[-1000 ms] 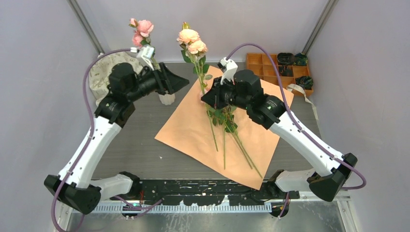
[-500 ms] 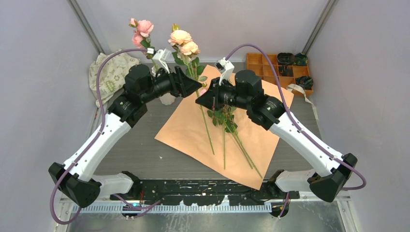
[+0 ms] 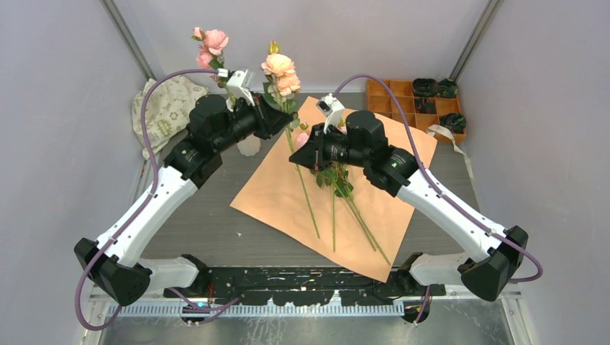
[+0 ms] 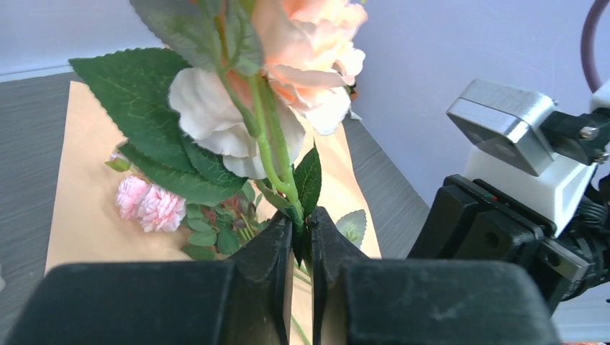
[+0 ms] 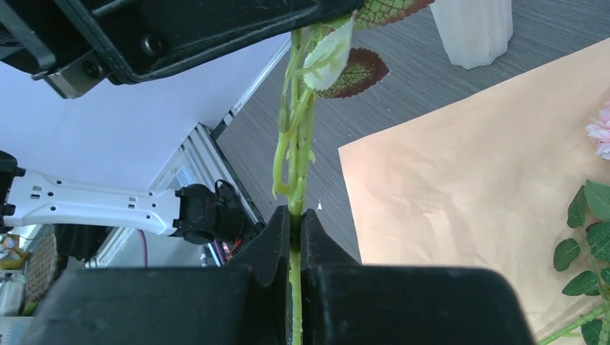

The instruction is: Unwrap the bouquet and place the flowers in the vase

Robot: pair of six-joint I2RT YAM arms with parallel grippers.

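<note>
Left gripper (image 4: pixel 302 241): jaws pressed together on the peach rose stem (image 5: pixel 296 144), just beneath its leaves and blooms (image 3: pixel 280 70); grip confirmed in the left wrist view.

Right gripper (image 5: pixel 296 230): jaws clamped on the same stem, lower down; the stem runs up from between the fingers to the left gripper above.

In the top view the left gripper (image 3: pixel 286 123) and right gripper (image 3: pixel 295 156) sit close together over the far left part of the orange paper (image 3: pixel 280 198); the stem is lifted and tilted, blooms toward the back wall, its lower end trailing over the paper.

Vase (image 3: pixel 249 147): upright on the table just beside the paper's far left edge, largely hidden behind the left arm; only its base shows in the right wrist view (image 5: pixel 473 25); pink roses (image 3: pixel 213 42) rise above it.

Remaining flowers (image 3: pixel 338 183): lying on the paper beneath the right arm, stems pointing toward the near edge; one small pink bloom (image 4: pixel 151 207) rests on the sheet.

Cloth bag (image 3: pixel 164 108): far left corner; wooden tray (image 3: pixel 399 100): far right.
</note>
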